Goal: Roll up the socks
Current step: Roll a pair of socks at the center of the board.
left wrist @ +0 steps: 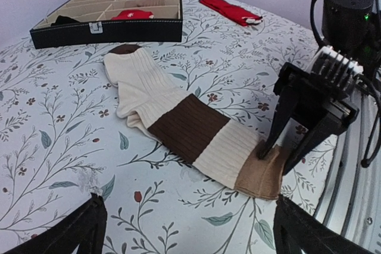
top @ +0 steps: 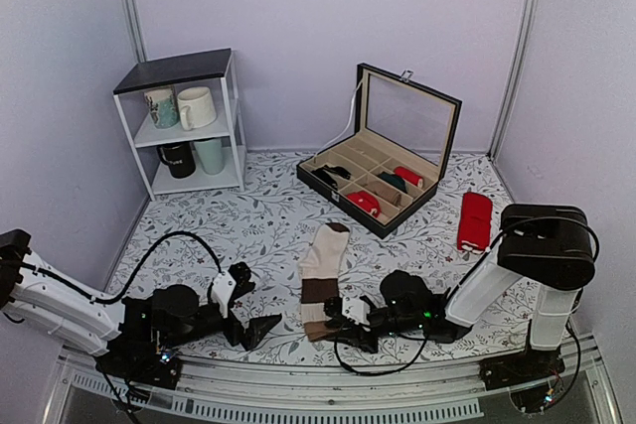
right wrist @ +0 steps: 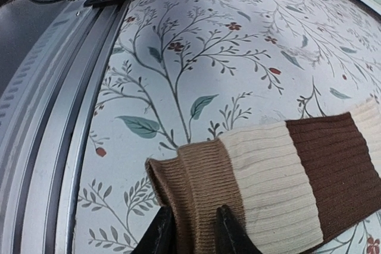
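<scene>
- Socks (top: 323,277) banded in cream, dark brown and tan lay flat on the flower-patterned table (top: 248,230), near its front edge and about midway between the two arms, dark brown toe pointing far and tan cuff (right wrist: 196,176) nearest the rail.
- Low at the near end of the socks, the right gripper (right wrist: 194,233) had its fingers pressed close together with a fold of the tan cuff pinched between them; the cloth was bunched up a little there, while the rest stayed flat on the table.
- To the left of the socks and clear of them, the left gripper (top: 248,307) sat low over the table, its fingers spread wide and holding nothing.
- Farther back stood a black compartment case (left wrist: 107,31) with its lid raised; small red bundles (top: 363,203) and some dark ones lay in its cells.
- A plain red pair of socks (top: 475,220) lay to the right of that case, well apart from the banded ones.
- At the far left stood a small white shelf (top: 179,71) with a dark top and mugs (top: 196,106) on its two levels.
</scene>
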You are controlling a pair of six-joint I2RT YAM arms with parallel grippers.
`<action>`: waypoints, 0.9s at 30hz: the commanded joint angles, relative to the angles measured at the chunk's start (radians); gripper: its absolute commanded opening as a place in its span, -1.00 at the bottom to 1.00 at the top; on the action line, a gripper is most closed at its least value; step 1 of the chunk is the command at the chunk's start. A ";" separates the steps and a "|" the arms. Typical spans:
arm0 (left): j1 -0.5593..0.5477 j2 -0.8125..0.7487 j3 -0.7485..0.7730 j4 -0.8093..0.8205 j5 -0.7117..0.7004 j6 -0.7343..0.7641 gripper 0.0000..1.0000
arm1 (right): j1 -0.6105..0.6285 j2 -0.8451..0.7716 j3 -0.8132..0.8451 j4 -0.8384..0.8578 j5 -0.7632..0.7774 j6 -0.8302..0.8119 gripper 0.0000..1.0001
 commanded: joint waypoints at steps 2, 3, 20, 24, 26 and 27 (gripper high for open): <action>-0.012 0.002 -0.010 0.049 0.032 0.031 0.94 | 0.018 0.044 -0.035 -0.062 0.033 0.130 -0.72; -0.013 0.008 -0.010 0.056 0.047 0.036 0.92 | 0.019 0.037 -0.029 -0.078 0.004 0.149 -0.77; -0.040 0.241 0.031 0.258 0.290 0.175 0.78 | -0.104 -0.019 0.153 -0.588 -0.267 0.711 -1.00; -0.040 0.312 0.073 0.260 0.330 0.208 0.66 | -0.111 -0.005 0.193 -0.645 -0.280 0.737 -0.99; -0.040 0.329 0.085 0.264 0.343 0.218 0.65 | -0.112 -0.001 0.202 -0.667 -0.286 0.737 -0.99; -0.040 0.334 0.088 0.267 0.350 0.220 0.64 | -0.114 0.000 0.205 -0.669 -0.293 0.741 -0.99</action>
